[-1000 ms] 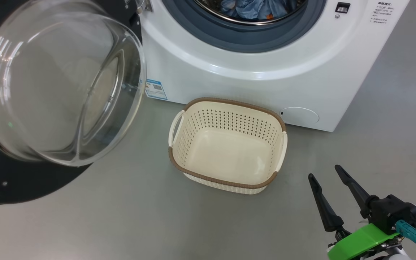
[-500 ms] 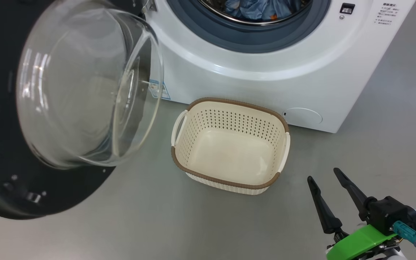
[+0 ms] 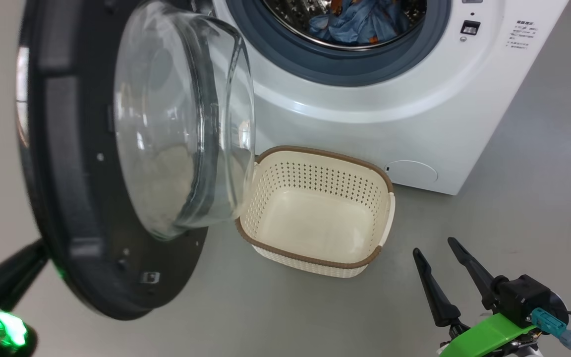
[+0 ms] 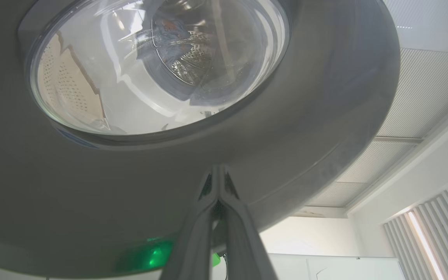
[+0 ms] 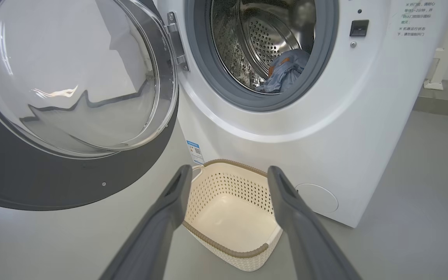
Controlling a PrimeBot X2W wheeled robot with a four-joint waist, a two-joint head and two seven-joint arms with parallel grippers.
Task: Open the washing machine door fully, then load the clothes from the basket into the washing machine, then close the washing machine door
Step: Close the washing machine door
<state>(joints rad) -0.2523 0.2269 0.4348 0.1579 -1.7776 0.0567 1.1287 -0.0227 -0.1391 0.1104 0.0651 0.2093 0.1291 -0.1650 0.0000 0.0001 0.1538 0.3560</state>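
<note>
Loading looks finished: the basket (image 3: 317, 218) sits bare on the floor (image 3: 513, 208), close to the foot of the washing machine (image 3: 365, 129). The clothes (image 3: 360, 22) lie as a heap of blue cloth with orange bits inside the steel drum (image 5: 263, 35). What is left, I'd say, is the shutting. The washing machine door (image 3: 82, 198) stands out from its hinge at roughly a right angle to the machine's front, its glass bowl overlapping the basket's left rim in the head view. The left gripper (image 4: 218, 171) has its jaws pressed together, tips against the door's black outer face, well placed to push. The right gripper (image 3: 434, 246) hangs low over the floor right of the basket, jaws spread, holding nothing.
</note>
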